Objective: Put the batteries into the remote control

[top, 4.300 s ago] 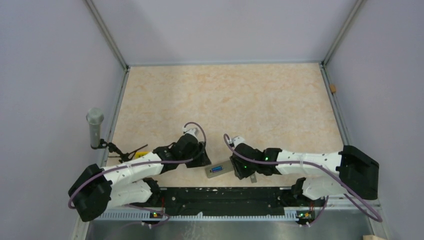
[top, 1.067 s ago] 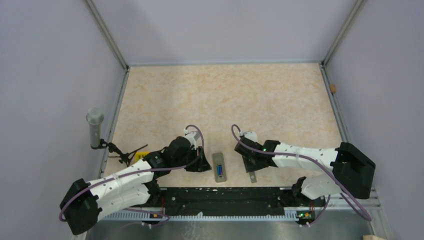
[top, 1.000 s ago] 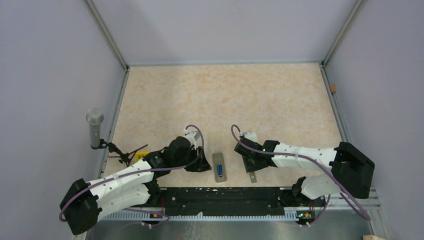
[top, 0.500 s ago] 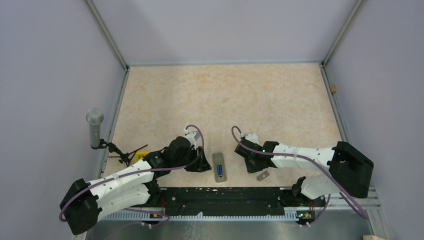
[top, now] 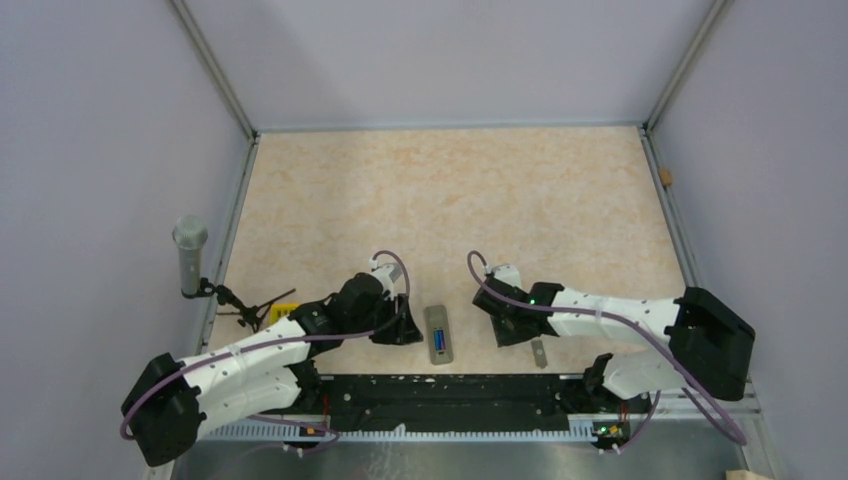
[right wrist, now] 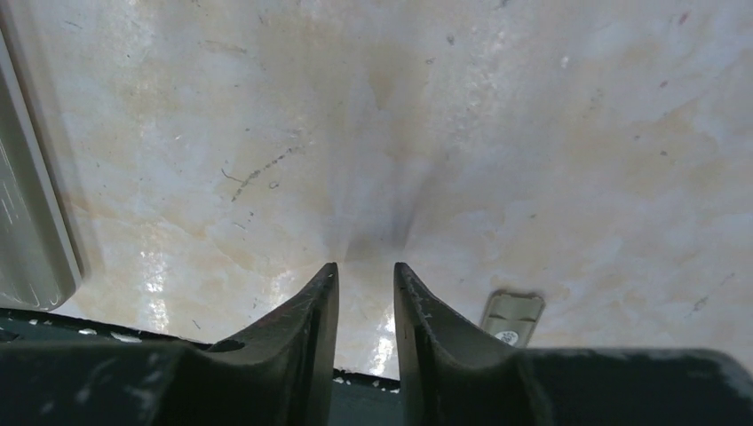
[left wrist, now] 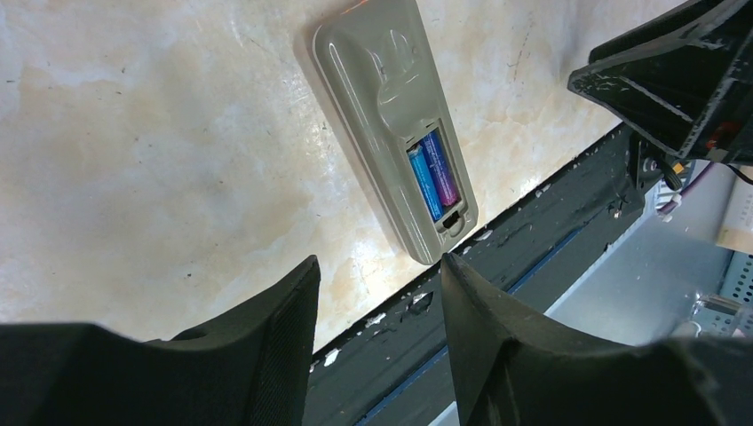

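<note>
The remote control (top: 438,330) lies grey back up near the table's front edge, between my two grippers. Its battery bay is uncovered and one blue and one purple battery sit side by side inside it. The left wrist view shows the remote (left wrist: 382,98) and the batteries (left wrist: 432,173). My left gripper (top: 401,326) (left wrist: 377,262) is open and empty, just left of the remote. My right gripper (top: 505,327) (right wrist: 365,268) has its jaws a narrow gap apart with nothing between them. The remote's edge (right wrist: 27,222) shows at its left.
The small grey cover piece (top: 538,350) (right wrist: 512,318) lies flat on the table, just right of the right gripper. A yellow block (top: 283,310) sits behind the left arm. A grey cylinder on a stand (top: 189,255) stands at the left wall. A black rail (top: 450,395) runs along the near edge.
The grey cover piece has slid right from under the right gripper and now lies free on the table. The right gripper shifted slightly. The remote and left arm have not moved in the last second.
</note>
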Controlling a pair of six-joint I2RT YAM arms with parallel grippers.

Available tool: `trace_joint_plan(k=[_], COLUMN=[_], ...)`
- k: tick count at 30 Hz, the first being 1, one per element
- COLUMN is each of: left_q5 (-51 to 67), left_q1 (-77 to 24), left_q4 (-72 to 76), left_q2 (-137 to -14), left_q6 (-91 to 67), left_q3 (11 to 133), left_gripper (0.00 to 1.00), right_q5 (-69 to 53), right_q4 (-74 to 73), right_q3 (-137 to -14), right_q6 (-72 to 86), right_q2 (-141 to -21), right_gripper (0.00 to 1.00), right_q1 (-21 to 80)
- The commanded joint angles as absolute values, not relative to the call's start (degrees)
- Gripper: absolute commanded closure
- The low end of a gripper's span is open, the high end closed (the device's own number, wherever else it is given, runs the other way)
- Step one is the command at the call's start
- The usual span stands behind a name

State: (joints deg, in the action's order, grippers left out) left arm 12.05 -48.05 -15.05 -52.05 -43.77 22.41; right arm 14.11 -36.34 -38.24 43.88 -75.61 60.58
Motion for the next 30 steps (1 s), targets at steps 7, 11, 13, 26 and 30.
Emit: trace_joint_plan(k=[7, 11, 13, 26, 30], left_q5=[13.4, 13.5, 13.5, 14.4, 14.5], left_q1=[-48.0, -48.0, -48.0, -48.0, -47.9], left_q4=[-12.7, -13.1, -13.1, -12.9, -12.7], left_q2=[-53.6, -53.7, -53.6, -54.4, -54.5], left_q6=[-43.1, -42.6, -42.2, -41.2, -41.2], left_q3=[25.3, 25.9, 26.0, 26.1, 26.0], left_gripper=[0.42, 0.4, 0.39, 0.36, 0.36], right_q5=[18.7, 21.4, 22.1, 19.9, 18.2], right_q4=[-47.2, -51.4, -52.1, -48.2, -46.7], right_q3=[-38.2, -38.2, -37.2, -31.5, -29.8], right_q6=[50.1, 54.8, 57.3, 62.7, 63.0], right_q2=[-66.4, -65.4, -65.0, -65.2, -64.6], right_gripper=[0.55, 0.51, 0.46, 0.34, 0.37], right_q1=[60.3, 60.3, 60.4, 59.0, 59.0])
